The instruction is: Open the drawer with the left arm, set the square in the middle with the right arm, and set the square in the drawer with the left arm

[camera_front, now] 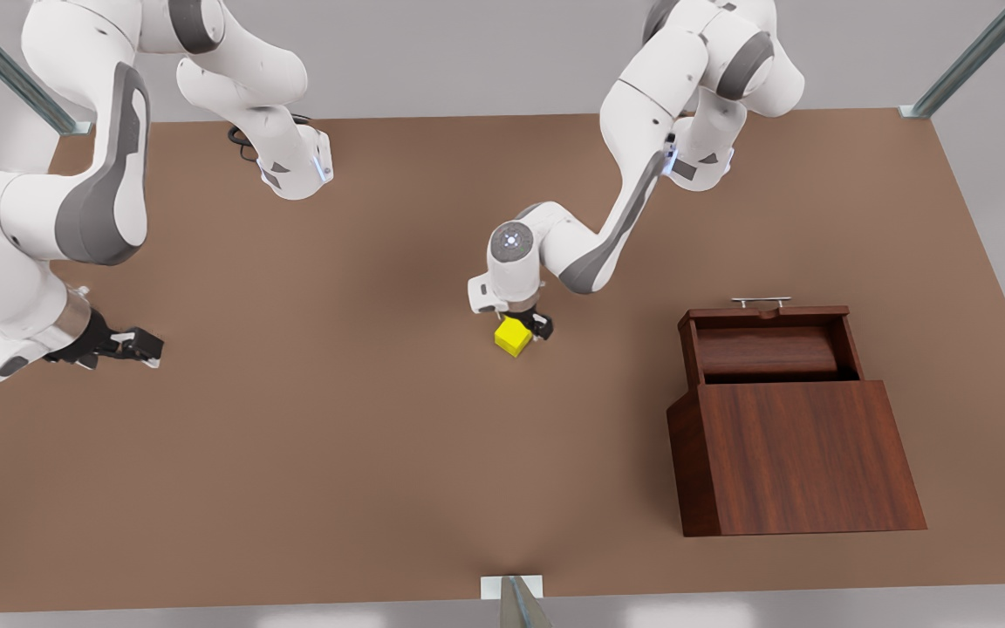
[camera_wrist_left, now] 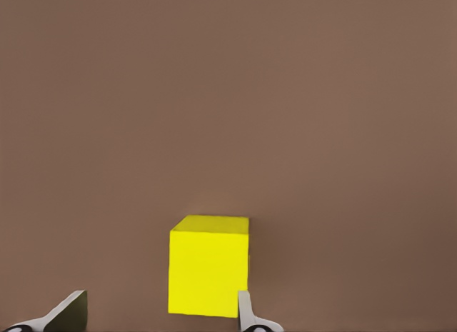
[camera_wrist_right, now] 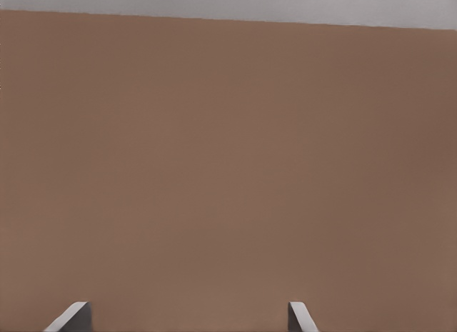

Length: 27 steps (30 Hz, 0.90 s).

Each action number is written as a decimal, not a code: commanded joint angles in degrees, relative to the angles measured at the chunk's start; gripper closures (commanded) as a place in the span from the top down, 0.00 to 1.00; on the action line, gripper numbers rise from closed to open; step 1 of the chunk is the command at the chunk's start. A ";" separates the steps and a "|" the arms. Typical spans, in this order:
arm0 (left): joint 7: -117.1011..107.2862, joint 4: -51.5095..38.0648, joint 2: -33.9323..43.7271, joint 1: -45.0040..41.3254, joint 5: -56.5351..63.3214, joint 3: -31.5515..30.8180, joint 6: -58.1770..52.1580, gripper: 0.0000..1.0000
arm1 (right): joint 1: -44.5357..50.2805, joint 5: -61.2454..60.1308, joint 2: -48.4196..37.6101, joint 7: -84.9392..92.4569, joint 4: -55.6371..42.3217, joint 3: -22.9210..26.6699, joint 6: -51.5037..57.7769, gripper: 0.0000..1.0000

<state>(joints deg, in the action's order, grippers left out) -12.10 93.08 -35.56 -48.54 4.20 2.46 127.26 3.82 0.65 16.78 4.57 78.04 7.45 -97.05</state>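
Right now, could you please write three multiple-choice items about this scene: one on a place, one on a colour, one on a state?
1. Where is the cube?
A. in the drawer
B. on the tabletop at the left gripper
C. on the cabinet

2. What colour is the cube?
A. yellow
B. red
C. blue

3. How is the drawer?
A. shut
B. pulled open
C. taken out

Key: 1 B, it sits on the tabletop by the left gripper, whose fingers are spread; 2 A, it is bright yellow; 3 B, its hollow shows behind the bar handle. The right gripper waits open.
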 commanded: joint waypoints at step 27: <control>-2.67 -0.01 -7.51 -1.47 1.08 0.00 6.07 0.62 | -0.74 -1.53 -0.44 -0.09 -1.40 0.11 -0.25 1.00</control>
<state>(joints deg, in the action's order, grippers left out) -14.79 93.08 -43.07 -50.01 5.36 2.46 133.33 3.16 -0.88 16.35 4.48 76.64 7.56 -97.29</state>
